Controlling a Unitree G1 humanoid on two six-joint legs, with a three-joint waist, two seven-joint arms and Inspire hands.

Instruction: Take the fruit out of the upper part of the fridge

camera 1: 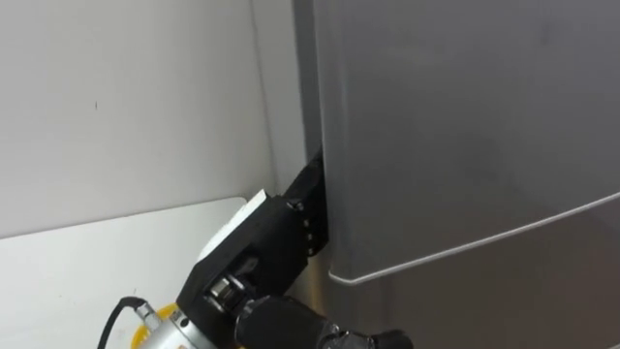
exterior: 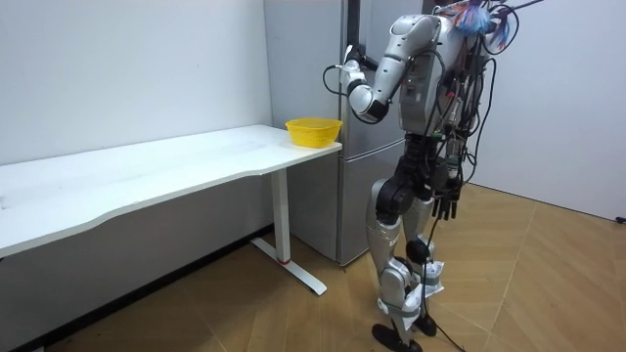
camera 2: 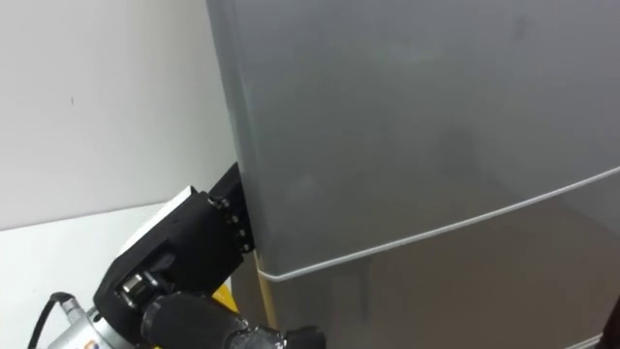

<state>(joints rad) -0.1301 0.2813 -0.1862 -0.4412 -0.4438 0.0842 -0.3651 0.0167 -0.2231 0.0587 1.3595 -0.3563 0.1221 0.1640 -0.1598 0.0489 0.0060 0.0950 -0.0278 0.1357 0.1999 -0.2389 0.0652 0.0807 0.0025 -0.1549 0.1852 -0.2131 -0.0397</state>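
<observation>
**A:** Stance noted?

**B:** In the room view the robot is seen upright on the wooden floor, squarely before the grey fridge (camera 1: pixel 465 126). The fridge is set at the end of the white table (exterior: pixel 147 171), against the wall (camera 1: pixel 126 97).

**A:** Task's thing located?

**B:** The upper door (camera 1: pixel 455 107) is found directly ahead, close to the head camera. It is divided from the lower door (camera 1: pixel 504 301) by a pale seam that slopes across the front. Whatever is kept inside is hidden by the door. Whether the door is cracked at its edge cannot be told.

**A:** Left hand?

**B:** The left hand (camera 1: pixel 281 237) is raised to the upper door's left edge, just above the seam. Its dark back is pressed up beside that edge. The fingers are hidden behind the edge, so it cannot be told whether they are spread or clamped.

**A:** Right hand?

**B:** The right hand (exterior: pixel 445 207) is seen hanging low by the hip, away from the fridge. It is too small for its fingers to be judged.

**A:** Anything else recorded?

**B:** A yellow bowl (exterior: pixel 313 130) is placed on the table's end nearest the fridge.
</observation>
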